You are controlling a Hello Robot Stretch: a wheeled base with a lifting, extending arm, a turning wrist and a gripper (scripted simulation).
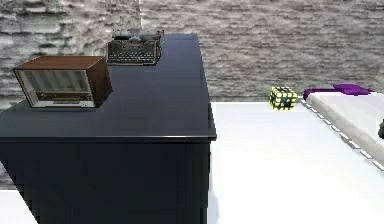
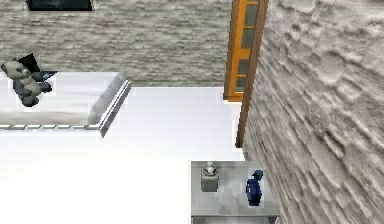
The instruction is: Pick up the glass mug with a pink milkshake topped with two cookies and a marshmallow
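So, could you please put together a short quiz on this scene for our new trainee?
1. True or false: the typewriter stands on the dark cabinet, farther back than the wooden radio.
2. What lies on the floor between that cabinet and the bed? A) a puzzle cube B) a shoe C) a ball
3. Fill in: the small grey table carries a grey object and a ____ object.
Key: 1 true; 2 A; 3 blue, the blue object.

Robot's own body out of frame
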